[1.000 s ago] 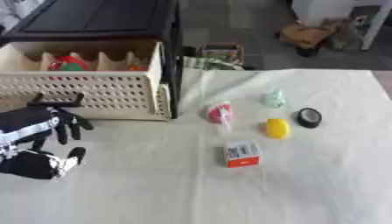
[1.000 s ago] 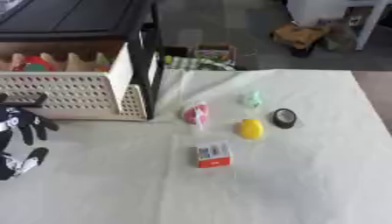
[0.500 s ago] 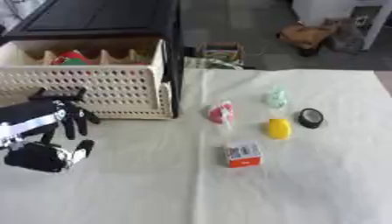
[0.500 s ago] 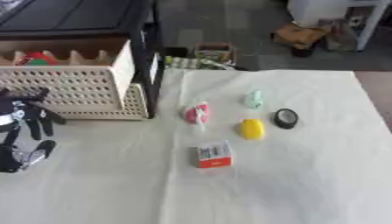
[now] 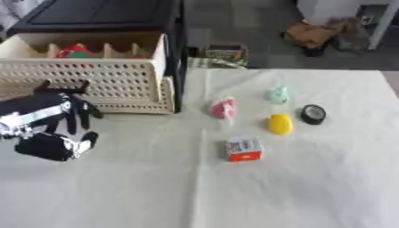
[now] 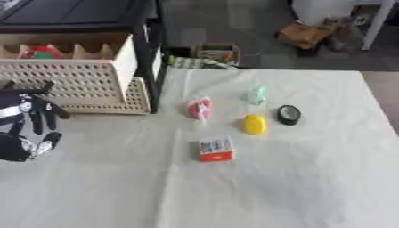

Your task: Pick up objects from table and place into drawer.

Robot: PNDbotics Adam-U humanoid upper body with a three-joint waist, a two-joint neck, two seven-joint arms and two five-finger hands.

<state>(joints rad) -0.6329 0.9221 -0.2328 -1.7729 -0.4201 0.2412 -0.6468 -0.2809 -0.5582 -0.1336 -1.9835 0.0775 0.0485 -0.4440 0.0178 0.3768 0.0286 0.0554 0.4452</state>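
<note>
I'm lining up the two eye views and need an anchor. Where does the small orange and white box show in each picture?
Left eye view: the orange and white box lies just right of centre, below the pink item.
Right eye view: the same box sits almost at centre, again below the pink item.
Shared landmark: the yellow object, up and to the right of the box in both.

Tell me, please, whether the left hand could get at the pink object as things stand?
Probably yes: the left hand holds nothing, and only bare tablecloth lies between it and the pink object.
</note>
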